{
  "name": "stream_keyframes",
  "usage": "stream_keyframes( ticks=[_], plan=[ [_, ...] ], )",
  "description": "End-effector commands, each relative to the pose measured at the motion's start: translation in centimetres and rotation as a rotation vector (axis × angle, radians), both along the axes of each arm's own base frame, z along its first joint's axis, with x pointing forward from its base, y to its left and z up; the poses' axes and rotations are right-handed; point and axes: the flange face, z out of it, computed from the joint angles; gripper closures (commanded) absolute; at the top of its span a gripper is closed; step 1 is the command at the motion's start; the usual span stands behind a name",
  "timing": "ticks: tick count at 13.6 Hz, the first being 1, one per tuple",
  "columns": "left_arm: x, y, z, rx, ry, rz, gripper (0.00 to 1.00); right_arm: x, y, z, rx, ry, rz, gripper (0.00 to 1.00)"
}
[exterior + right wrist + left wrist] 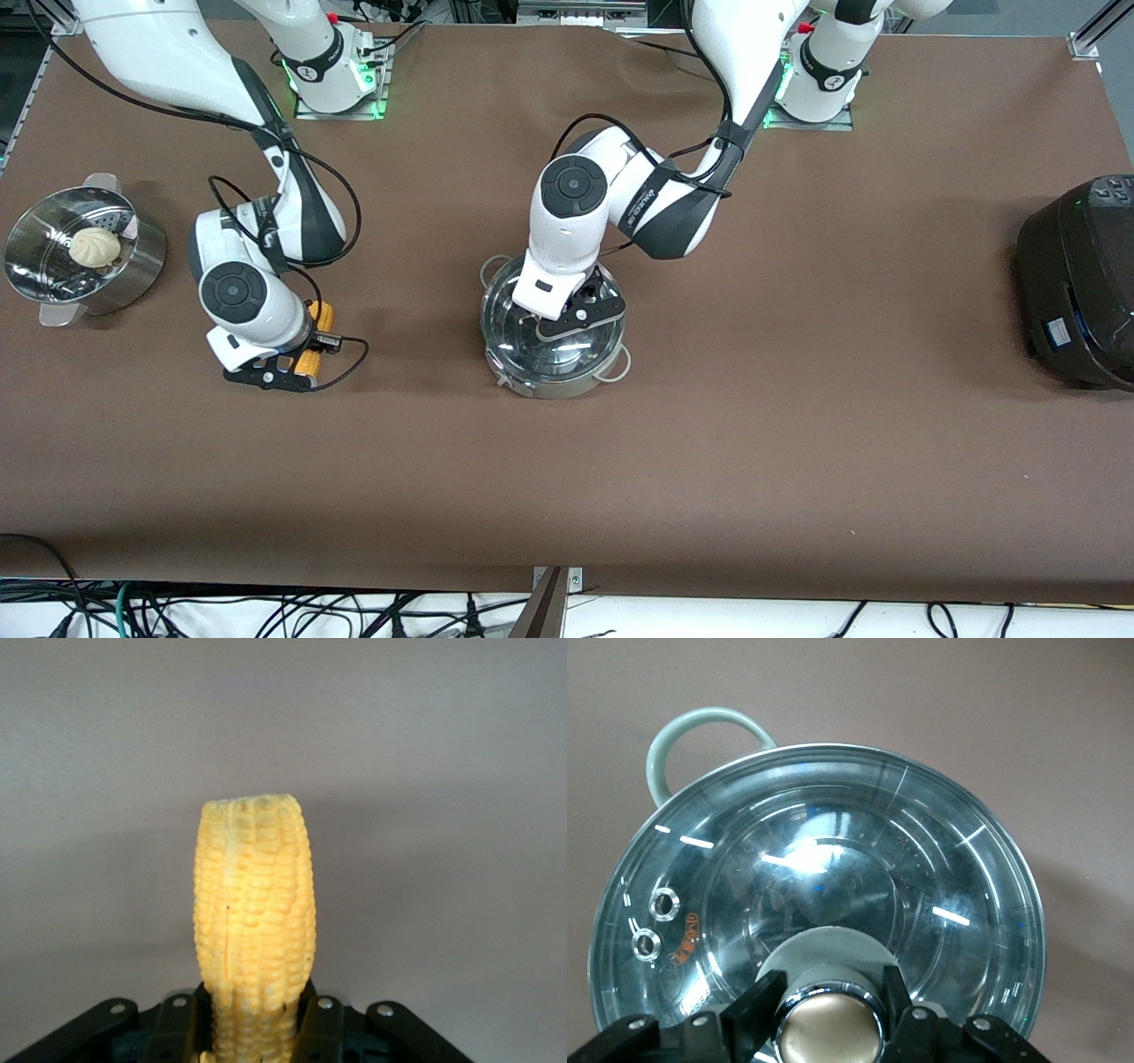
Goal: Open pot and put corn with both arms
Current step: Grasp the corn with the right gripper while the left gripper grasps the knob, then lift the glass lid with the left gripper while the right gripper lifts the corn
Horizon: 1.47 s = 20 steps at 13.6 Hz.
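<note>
The steel pot [554, 377] stands mid-table with its glass lid [523, 306] on it. My left gripper [571, 319] is over the lid. In the left wrist view its fingers [749, 1019] close on both sides of the tan knob [831, 1038], with the lid [833, 859] and one loop handle [700, 726] below. The lid is not yet lifted. My right gripper [303, 361] is low over the table toward the right arm's end, shut on the yellow corn [316, 332]. In the right wrist view the cob [252, 904] sticks out from between the fingers [321, 1028].
A perforated steel steamer basket [35, 266] with a white bun [95, 246] stands at the right arm's end. A big black cooker [1081, 275] stands at the left arm's end. Brown table [797, 443] lies bare nearer the front camera.
</note>
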Motion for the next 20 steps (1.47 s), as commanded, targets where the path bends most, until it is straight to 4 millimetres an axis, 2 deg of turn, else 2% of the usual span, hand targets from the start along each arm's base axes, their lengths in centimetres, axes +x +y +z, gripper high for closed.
stream_keyframes(
  ticks=[1,4,6,7,8,10,11,13,15,16,17,18,20],
  plan=[
    [-0.6,-0.6,-0.1,0.011,-0.013,-0.005,1.00,0.6,1.7,3.8,0.044,0.058,-0.026,0.98],
    [-1.1,-0.2,2.3,0.024,0.012,-0.008,1.00,0.7,1.8,6.6,0.079,0.070,-0.017,0.98],
    [-1.7,0.5,4.4,0.045,0.057,-0.010,1.00,0.8,2.6,9.5,0.169,0.110,-0.045,0.98],
    [-1.7,1.1,6.3,0.034,0.063,-0.004,1.00,1.0,2.9,10.9,0.197,0.117,-0.058,0.98],
    [-1.4,2.0,8.5,0.004,0.077,0.008,1.00,0.9,3.5,11.9,0.221,0.130,-0.073,0.98],
    [-0.1,5.8,12.7,-0.033,0.080,-0.042,1.00,1.0,5.1,13.6,0.294,0.129,-0.080,0.98],
    [0.6,8.1,13.8,-0.033,0.087,-0.075,1.00,1.0,5.8,14.1,0.324,0.128,-0.115,0.98],
    [2.0,14.2,14.6,-0.024,0.113,-0.132,1.00,0.4,9.2,14.6,0.342,0.122,-0.185,0.98],
    [2.9,22.1,13.8,-0.027,0.140,-0.228,1.00,0.2,14.0,15.0,0.341,0.085,-0.241,0.97],
    [3.4,25.5,13.0,-0.029,0.154,-0.264,1.00,-0.1,16.6,15.0,0.345,0.060,-0.268,0.97],
    [4.0,29.8,12.2,-0.033,0.170,-0.275,1.00,-0.3,18.8,14.4,0.354,0.034,-0.281,0.97],
    [4.3,32.9,11.2,-0.041,0.178,-0.302,1.00,-0.3,20.4,13.4,0.372,0.007,-0.286,0.98],
    [4.5,41.2,7.0,-0.048,0.140,-0.380,1.00,-1.6,26.0,11.4,0.399,-0.046,-0.315,0.97]
  ],
)
